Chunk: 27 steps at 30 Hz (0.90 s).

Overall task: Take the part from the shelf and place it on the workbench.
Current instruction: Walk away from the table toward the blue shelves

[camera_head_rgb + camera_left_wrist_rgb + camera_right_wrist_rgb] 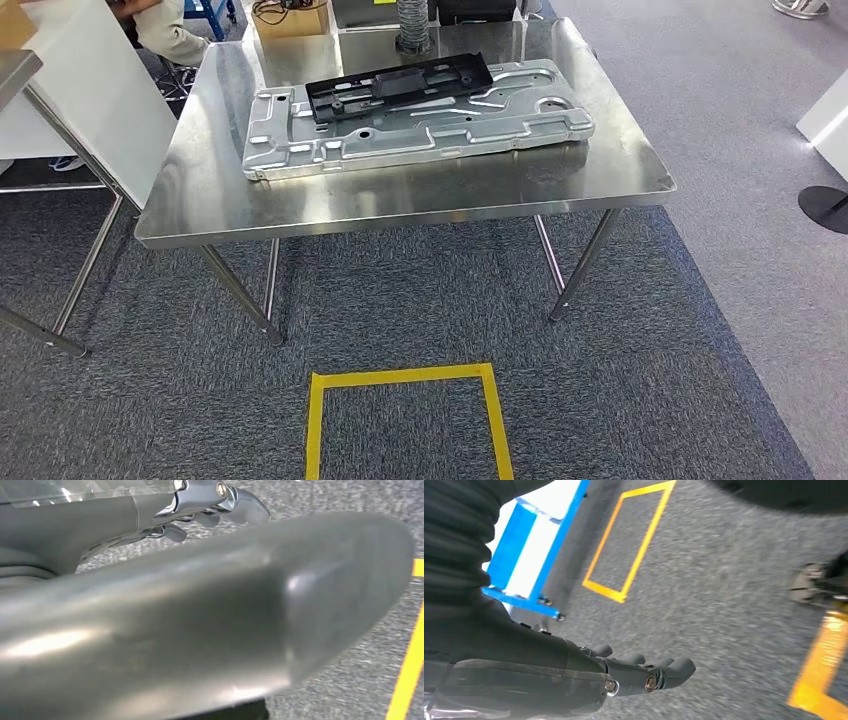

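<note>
A polished stainless-steel worktop [200,190] on tubular legs stands on grey speckled carpet [400,300]. A square of yellow floor tape [405,378] lies on the carpet in front of it. Beyond its far edge sit a cardboard box [292,17] and a ribbed grey hose [412,22]; a person's sleeve [170,30] shows at the upper left. The large pressed silver sheet-metal panel [420,130], ribbed and embossed, lies flat on the worktop, with a black moulded plastic bracket [400,85] resting on its far half. The left hand [210,510] hangs over carpet behind a smooth grey cover, fingers loosely curled, holding nothing. The right hand [644,672] hangs above the carpet, dark fingers curled in, empty. A blue-framed white rack [531,545] stands near it.
</note>
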Tool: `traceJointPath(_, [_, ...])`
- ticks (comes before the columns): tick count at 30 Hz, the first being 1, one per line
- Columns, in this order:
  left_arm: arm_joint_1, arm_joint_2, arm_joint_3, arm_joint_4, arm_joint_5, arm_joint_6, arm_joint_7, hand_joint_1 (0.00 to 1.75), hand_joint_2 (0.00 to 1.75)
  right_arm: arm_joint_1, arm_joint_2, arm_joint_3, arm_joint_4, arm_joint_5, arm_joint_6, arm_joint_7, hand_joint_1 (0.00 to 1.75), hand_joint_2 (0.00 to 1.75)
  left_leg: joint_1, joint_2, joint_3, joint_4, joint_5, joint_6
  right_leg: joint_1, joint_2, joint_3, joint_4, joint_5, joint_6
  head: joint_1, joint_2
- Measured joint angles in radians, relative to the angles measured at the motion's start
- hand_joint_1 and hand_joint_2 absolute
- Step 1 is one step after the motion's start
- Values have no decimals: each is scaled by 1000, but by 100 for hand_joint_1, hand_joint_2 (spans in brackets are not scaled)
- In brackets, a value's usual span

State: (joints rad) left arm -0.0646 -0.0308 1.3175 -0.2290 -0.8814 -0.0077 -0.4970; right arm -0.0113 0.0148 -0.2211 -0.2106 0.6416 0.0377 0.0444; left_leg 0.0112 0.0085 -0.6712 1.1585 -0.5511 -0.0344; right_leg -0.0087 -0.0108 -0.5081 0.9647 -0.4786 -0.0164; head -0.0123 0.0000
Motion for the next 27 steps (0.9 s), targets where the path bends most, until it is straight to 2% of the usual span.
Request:
traceJointPath(1, [0, 0, 0, 0, 0, 0, 0, 0, 0, 0, -1, 3, 3, 0, 0, 0, 0, 175, 1, 0, -8, 63, -37, -3, 2, 0, -16, 1, 12, -1, 0, 0])
traceJointPath(2, [0, 0, -1, 0, 0, 0, 0, 0, 0, 0, -1, 6, 6, 0, 0, 1, 0, 175, 1, 0, -8, 109, -47, -4, 3, -1, -32, 3, 24, -1, 0, 0])
traceJointPath(3, [0, 0, -1, 0, 0, 0, 0, 0, 0, 0, -2, 8, 8, 0, 0, 1, 0, 175, 1, 0, 5, 129, -33, -4, 5, -1, -50, 7, 35, 0, 0, 0])
traceJointPath(4, [0, 0, -1, 0, 0, 0, 0, 0, 0, -1, -2, 10, 10, 0, 1, 0, 0, 175, 1, 0, 36, 114, -3, -2, 5, -1, -67, 12, 46, 2, -1, 0])
traceJointPath(5, [-1, 0, -1, 0, 0, 0, 0, 0, 0, -2, -2, 12, 11, 0, 3, -2, 0, 175, 0, 0, 84, 66, 25, 1, 6, -1, -84, 17, 55, 4, -1, 0])
traceJointPath(6, [-3, 1, -1, 0, -1, 0, 0, 0, 0, -3, -2, 13, 12, 2, 7, -9, 0, 175, -1, 0, 145, -11, 33, 6, 7, -1, -98, 24, 64, 8, -1, 0])
traceJointPath(7, [-7, 1, -1, 0, -1, 0, 0, 0, 0, -4, -2, 15, 12, 5, 12, -21, 0, 175, -3, -1, 202, -92, 24, 12, 8, -1, -107, 30, 71, 12, 0, 0])
traceJointPath(8, [-10, 1, -2, 0, -1, 0, 0, 0, 0, -6, -2, 18, 13, 10, 15, -37, 0, 175, -7, 0, 240, -154, 9, 19, 8, -2, -113, 33, 80, 17, 1, 0])
traceJointPath(9, [-12, 2, -2, 0, -2, 0, 0, 0, 0, -7, -1, 21, 13, 19, 17, -54, 0, 175, -10, 0, 260, -192, -6, 27, 8, -3, -116, 33, 89, 23, 0, 0])
traceJointPath(11, [-11, 1, -2, 0, -2, 1, -1, 0, 0, -7, -2, 31, 15, 38, 15, -82, 0, 175, -12, 2, 252, -206, 6, 43, 5, -3, -119, 29, 106, 36, -2, 0])
traceJointPath(12, [-11, 0, -2, 0, -2, 2, -1, 0, 0, -8, -2, 36, 16, 45, 15, -92, 0, 175, -10, 4, 242, -208, 20, 51, 3, -1, -126, 36, 91, 42, -3, 0])
traceJointPath(13, [-11, -1, -1, 0, -2, 3, -1, 0, 0, -10, -1, 41, 16, 50, 14, -100, 0, 175, -8, 6, 229, -212, 35, 59, 2, 1, -134, 58, 59, 47, -1, 0])
traceJointPath(14, [-12, -2, -1, 0, -2, 3, -2, 0, 0, -11, -1, 44, 17, 53, 14, -104, 0, 175, -7, 7, 214, -213, 49, 65, -1, 4, -147, 101, 6, 52, 1, 0])
traceJointPath(15, [-12, -3, -1, 0, -2, 3, -2, 0, 0, -12, -1, 47, 18, 55, 14, -107, 0, 175, -8, 6, 198, -213, 63, 69, -3, 5, -160, 161, -54, 58, 4, 0])
traceJointPath(16, [-11, -3, -1, 0, -2, 4, -3, 0, 0, -13, -1, 50, 18, 57, 15, -108, 0, 175, -9, 7, 181, -211, 75, 70, -4, 6, -171, 228, -97, 62, 7, 0])
traceJointPath(17, [-11, -3, -1, 0, -2, 4, -3, 0, 0, -13, -1, 52, 18, 59, 15, -107, 0, 175, -9, 7, 163, -208, 87, 69, -6, 6, -176, 286, -117, 66, 7, 0])
traceJointPath(18, [-10, -3, -1, 0, -2, 5, -3, 0, 0, -13, -1, 54, 19, 61, 16, -104, 0, 175, -9, 7, 145, -203, 98, 67, -7, 6, -170, 319, -109, 69, 7, 0])
traceJointPath(19, [-10, -3, -1, 0, -2, 5, -3, 0, 0, -14, -1, 55, 19, 62, 16, -99, 0, 175, -9, 8, 126, -197, 108, 64, -9, 6, -147, 317, -82, 71, 8, 0])
traceJointPath(20, [-11, -3, -1, 0, -2, 6, -2, 0, 0, -14, -1, 56, 19, 63, 16, -94, 0, 175, -8, 8, 107, -189, 117, 61, -11, 6, -108, 282, -53, 71, 8, 0])
traceJointPath(21, [-11, -3, -1, 0, -2, 6, -2, 0, 0, -16, -2, 57, 19, 63, 16, -88, 0, 175, -8, 8, 91, -181, 125, 57, -12, 6, -51, 217, -37, 69, 8, 0])
traceJointPath(22, [-11, -3, -1, 0, -2, 6, -2, 0, 0, -18, -2, 57, 19, 63, 16, -84, 0, 175, -9, 7, 77, -171, 132, 53, -12, 6, 10, 135, -41, 65, 8, 0])
traceJointPath(23, [-11, -3, -1, 0, -2, 6, -2, 0, 0, -19, -2, 57, 19, 63, 17, -81, 0, 175, -10, 7, 67, -163, 138, 47, -10, 6, 59, 64, -57, 59, 7, 0])
traceJointPath(24, [-11, -3, -1, 0, -2, 6, -2, 0, 0, -20, -2, 57, 19, 62, 17, -79, 0, 175, -10, 7, 60, -158, 146, 41, -7, 7, 89, 15, -72, 51, 7, 0])
traceJointPath(25, [-11, -3, -1, 0, -2, 5, -2, 0, 0, -21, -2, 57, 19, 61, 17, -78, 0, 175, -9, 8, 55, -156, 155, 34, -3, 7, 98, -8, -79, 42, 7, 0])
traceJointPath(26, [-11, -3, -1, 0, -2, 5, -2, 0, 0, -21, -2, 57, 19, 60, 17, -76, 0, 175, -8, 8, 52, -157, 164, 27, -3, 6, 91, -12, -74, 32, 7, 0])
traceJointPath(27, [-10, -3, -1, 0, -2, 4, -2, 0, 0, -21, -2, 57, 20, 59, 17, -76, 0, 175, -6, 6, 47, -155, 162, 21, -3, 4, 82, -12, -64, 22, 8, 0])
